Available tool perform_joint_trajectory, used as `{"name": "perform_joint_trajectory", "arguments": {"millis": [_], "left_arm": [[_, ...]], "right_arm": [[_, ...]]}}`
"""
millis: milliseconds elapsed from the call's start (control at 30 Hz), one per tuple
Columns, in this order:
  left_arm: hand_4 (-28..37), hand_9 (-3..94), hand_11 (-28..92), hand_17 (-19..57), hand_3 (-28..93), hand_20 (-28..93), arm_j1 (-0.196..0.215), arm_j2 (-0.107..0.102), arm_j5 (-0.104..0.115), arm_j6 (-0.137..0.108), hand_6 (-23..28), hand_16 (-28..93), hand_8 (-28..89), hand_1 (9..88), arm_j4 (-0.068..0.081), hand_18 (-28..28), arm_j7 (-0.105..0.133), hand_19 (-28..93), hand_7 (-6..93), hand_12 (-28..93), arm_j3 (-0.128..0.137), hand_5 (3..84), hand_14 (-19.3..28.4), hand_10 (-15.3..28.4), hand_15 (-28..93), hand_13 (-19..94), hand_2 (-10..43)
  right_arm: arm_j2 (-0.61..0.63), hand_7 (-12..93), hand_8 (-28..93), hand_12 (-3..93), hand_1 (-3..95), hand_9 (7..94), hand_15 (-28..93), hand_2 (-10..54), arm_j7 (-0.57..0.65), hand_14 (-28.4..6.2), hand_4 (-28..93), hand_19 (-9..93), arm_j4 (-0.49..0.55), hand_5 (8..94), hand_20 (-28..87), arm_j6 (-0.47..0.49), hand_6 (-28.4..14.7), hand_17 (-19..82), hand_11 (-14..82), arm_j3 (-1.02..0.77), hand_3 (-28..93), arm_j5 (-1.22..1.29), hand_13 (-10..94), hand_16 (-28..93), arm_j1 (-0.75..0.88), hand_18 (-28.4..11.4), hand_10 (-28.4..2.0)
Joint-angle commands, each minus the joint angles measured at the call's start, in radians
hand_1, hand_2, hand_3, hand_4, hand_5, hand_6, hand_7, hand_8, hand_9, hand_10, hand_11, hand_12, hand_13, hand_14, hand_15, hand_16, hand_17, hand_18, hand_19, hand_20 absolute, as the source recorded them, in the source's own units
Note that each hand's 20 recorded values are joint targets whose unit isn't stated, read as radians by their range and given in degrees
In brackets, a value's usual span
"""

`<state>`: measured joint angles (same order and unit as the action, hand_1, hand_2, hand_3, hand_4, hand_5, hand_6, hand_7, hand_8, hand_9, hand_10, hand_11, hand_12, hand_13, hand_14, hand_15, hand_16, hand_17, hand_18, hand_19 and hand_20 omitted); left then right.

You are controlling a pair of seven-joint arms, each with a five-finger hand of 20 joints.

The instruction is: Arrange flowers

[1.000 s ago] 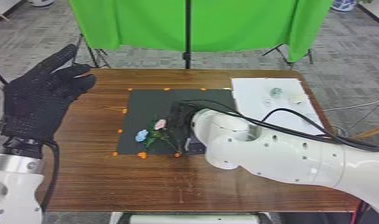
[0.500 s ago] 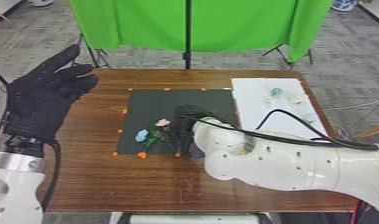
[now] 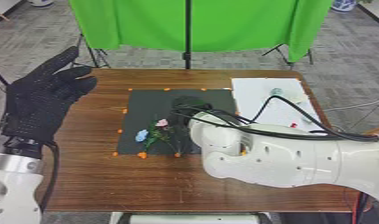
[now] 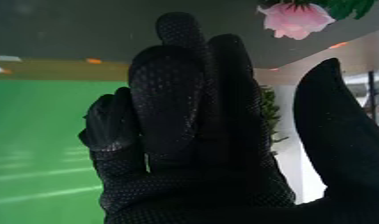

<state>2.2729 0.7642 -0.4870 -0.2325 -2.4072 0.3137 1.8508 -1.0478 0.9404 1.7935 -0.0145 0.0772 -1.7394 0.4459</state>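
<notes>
My right hand (image 3: 191,105) is over the dark mat (image 3: 150,102), beyond and to the right of the flowers. On the mat lie a light blue flower (image 3: 142,135) and a pink flower (image 3: 162,122) with green leaves and stems. In the right wrist view my right hand (image 4: 212,130) has its fingers fairly straight and the thumb apart, and a pink flower (image 4: 296,21) lies off beyond the thumb side. Green leaves (image 4: 269,115) show behind the fingers; whether the hand touches them I cannot tell. My left hand (image 3: 45,97), raised beside the table's left edge, is open.
A white sheet (image 3: 248,87) at the right of the wooden table (image 3: 105,185) bears a pale green item (image 3: 276,92) and a small red spot (image 3: 294,125). Orange markers edge the mat. Black cables loop over the right arm. A green cloth (image 3: 239,25) hangs behind the table.
My right hand has moved away from the flowers toward the mat's far side, and its forearm has shifted with it. The left hand and the blue and pink flowers have stayed in place.
</notes>
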Motion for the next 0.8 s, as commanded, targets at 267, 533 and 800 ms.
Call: {"name": "perform_joint_trajectory", "arguments": {"millis": [267, 533, 800], "left_arm": [[-22.5, 36.0, 35, -4.8, 79, 24, -0.022, -0.002, -0.001, -0.002, 9.9, -13, -10, 23.2, 0.009, 24.9, -0.008, 63, 14.7, 12, -0.016, 38.0, 28.4, 22.2, 62, 27, 7.9], [-22.5, 35.9, 35, -4.9, 79, 24, -0.015, 0.000, -0.002, -0.002, 9.9, -13, -10, 23.1, 0.006, 25.0, -0.003, 63, 14.9, 12, -0.009, 38.0, 28.4, 22.2, 62, 27, 7.9], [-22.5, 36.0, 35, -4.9, 79, 24, -0.027, -0.009, 0.001, -0.003, 9.9, -13, -10, 23.1, 0.010, 25.0, 0.005, 63, 14.8, 12, -0.016, 37.9, 28.4, 22.2, 62, 27, 7.9]], "right_arm": [[-0.057, 12, -12, 14.9, 21.2, 69.3, 74, 8.3, -0.054, -11.7, -23, 93, -0.033, 67.6, 32, 0.066, 0.2, 41, 18.9, -0.022, 77, -0.017, 71, 18, 0.009, -23.1, -17.9], [-0.067, 12, -12, 14.8, 21.7, 69.3, 75, 8.5, -0.066, -11.8, -23, 93, -0.035, 70.3, 32, 0.062, 0.6, 40, 18.8, -0.019, 77, -0.011, 71, 17, 0.006, -23.2, -17.9], [-0.093, 11, -12, 14.6, 21.7, 68.9, 75, 9.0, -0.069, -11.8, -23, 93, -0.055, 69.2, 32, 0.056, 0.9, 40, 18.3, -0.027, 76, 0.018, 71, 17, 0.000, -23.2, -17.9]]}}
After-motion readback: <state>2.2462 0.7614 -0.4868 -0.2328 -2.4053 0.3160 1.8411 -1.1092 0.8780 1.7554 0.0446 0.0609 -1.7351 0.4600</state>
